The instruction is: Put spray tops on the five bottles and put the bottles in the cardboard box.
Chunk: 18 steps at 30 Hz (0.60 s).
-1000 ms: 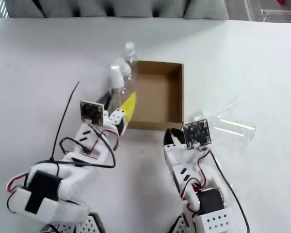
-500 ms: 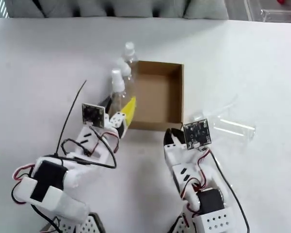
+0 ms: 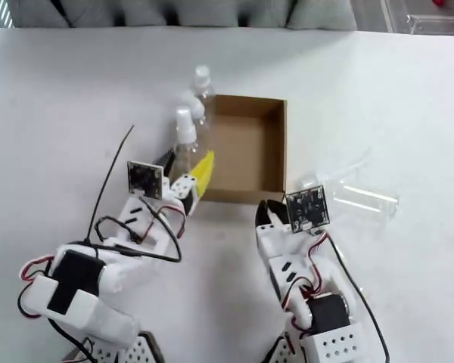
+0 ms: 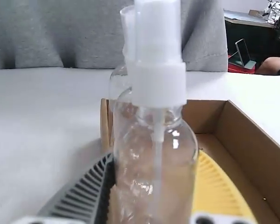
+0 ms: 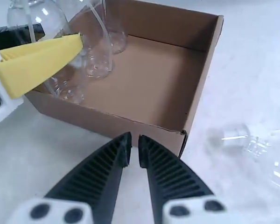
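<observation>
- At the left wall of the cardboard box (image 3: 246, 151), the left hand (image 3: 184, 162) grips a capped bottle (image 4: 154, 154). It's upright, w/ a ribbed grey pad on one side and a yellow pad on the other.
- The bottle base is already inside the wall.
- Step, my read: the spray top (image 4: 158, 60) is seated on this one, so it's the boxing stage. The box floor shows bare brown in the high view, but two capped bottles already stand along its left side.
- Next move needs: set it down on the box floor, then let go. Keep it vertical, as the tall neck and top look tippy.
- Two more bottles (image 3: 202, 82), also w/ white tops, stand just beside the held one near the box's far-left corner. Don't knock them.
- The right hand (image 5: 134, 151) is closed w/ nothing in it, and sits just in front of the box's near wall, toward the right corner.
- A loose bottle (image 3: 367, 200) lies on its side on the worktop (image 3: 76, 91), right of the box. It looks to have no top; prob. the next one to cap.
- Materials: the bottles are clear, smooth and round-shouldered, w/ a thin dip tube visible inside. They're likely slick, so they need a firm pinch.
- The tops are white plastic, cylindrical.
- The box is matte brown card, square and open-topped, w/ thin walls that could flex if bumped.
- The worktop is plain white and flat.
</observation>
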{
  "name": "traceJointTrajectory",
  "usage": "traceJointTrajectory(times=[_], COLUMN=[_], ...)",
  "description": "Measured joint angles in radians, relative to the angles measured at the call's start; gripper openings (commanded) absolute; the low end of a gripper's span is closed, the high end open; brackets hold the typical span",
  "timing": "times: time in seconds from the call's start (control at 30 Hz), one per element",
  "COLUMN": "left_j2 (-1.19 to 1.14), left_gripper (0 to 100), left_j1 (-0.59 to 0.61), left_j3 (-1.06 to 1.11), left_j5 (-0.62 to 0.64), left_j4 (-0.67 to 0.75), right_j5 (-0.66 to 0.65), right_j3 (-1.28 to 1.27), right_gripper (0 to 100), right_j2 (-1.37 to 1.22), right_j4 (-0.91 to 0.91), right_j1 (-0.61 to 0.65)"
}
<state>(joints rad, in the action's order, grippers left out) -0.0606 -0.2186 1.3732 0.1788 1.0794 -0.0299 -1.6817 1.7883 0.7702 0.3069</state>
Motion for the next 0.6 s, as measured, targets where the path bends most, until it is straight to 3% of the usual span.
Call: traceJointTrajectory(times=[0.2, 0.43, 0.6], left_j2=[0.0, 0.0, 0.0], left_gripper=[20, 32, 34], left_j1=[0.0, 0.0, 0.0], left_j3=[0.0, 0.0, 0.0], left_j5=[0.0, 0.0, 0.003], left_j4=[0.0, -0.003, -0.057], right_j5=[0.0, 0.0, 0.0], right_j3=[0.0, 0.0, 0.0], right_gripper=[1.5, 1.5, 1.5], right_j2=[0.0, 0.0, 0.0], right_j4=[0.0, 0.0, 0.0], right_j1=[0.0, 0.0, 0.0])
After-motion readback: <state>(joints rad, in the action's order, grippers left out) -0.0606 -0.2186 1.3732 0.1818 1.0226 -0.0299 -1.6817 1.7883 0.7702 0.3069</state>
